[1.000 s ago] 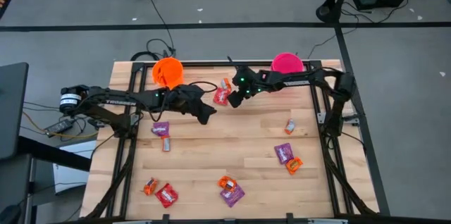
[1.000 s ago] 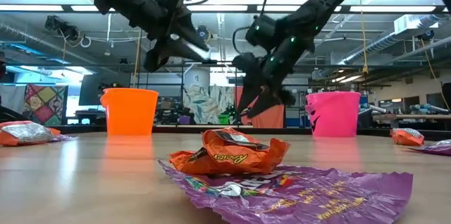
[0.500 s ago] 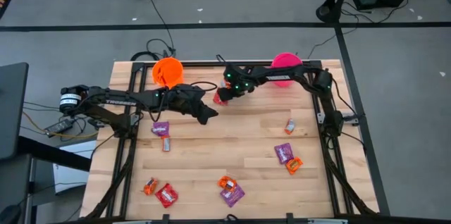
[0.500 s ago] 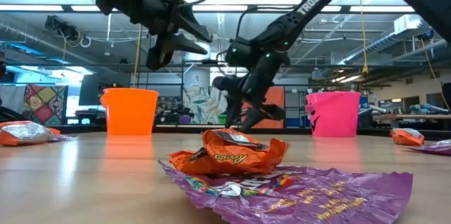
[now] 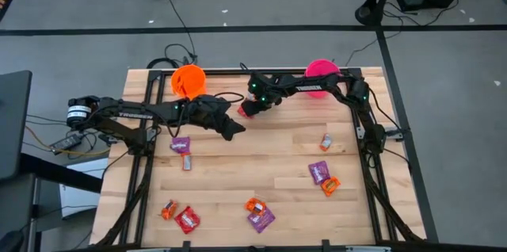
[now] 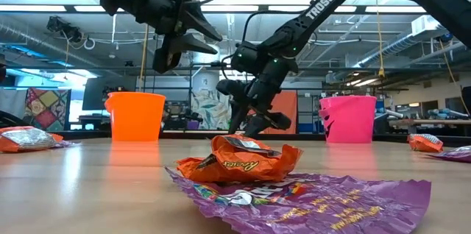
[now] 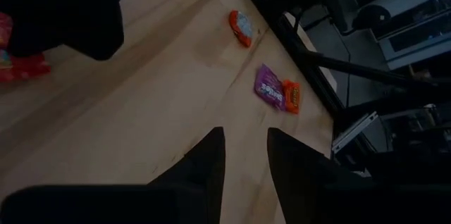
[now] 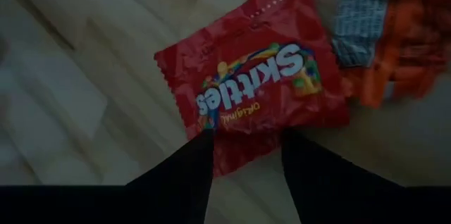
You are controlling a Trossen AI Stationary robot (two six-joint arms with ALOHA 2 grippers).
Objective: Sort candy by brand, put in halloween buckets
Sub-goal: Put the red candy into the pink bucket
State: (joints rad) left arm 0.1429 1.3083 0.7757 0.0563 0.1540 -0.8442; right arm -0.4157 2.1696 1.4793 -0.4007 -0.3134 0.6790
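Wooden table (image 5: 238,165) under you: right gripper (image 8: 243,155) parted, straddling red "Skittles Original" pack (image 8: 254,83) lying flat between orange bucket (image 5: 188,81) and pink bucket (image 5: 322,70), crumpled orange wrapper (image 8: 394,34) beside. Left gripper (image 7: 243,153) aloft, parted, empty.

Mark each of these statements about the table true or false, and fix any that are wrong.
1. The right gripper hangs open over a red Skittles packet. True.
2. The left gripper holds a candy. False: its fingers are empty.
3. The orange bucket stands at the table's far edge. True.
4. The pink bucket lies tipped on its side. False: it stands upright.
5. An orange wrapper rests on a purple wrapper. True.
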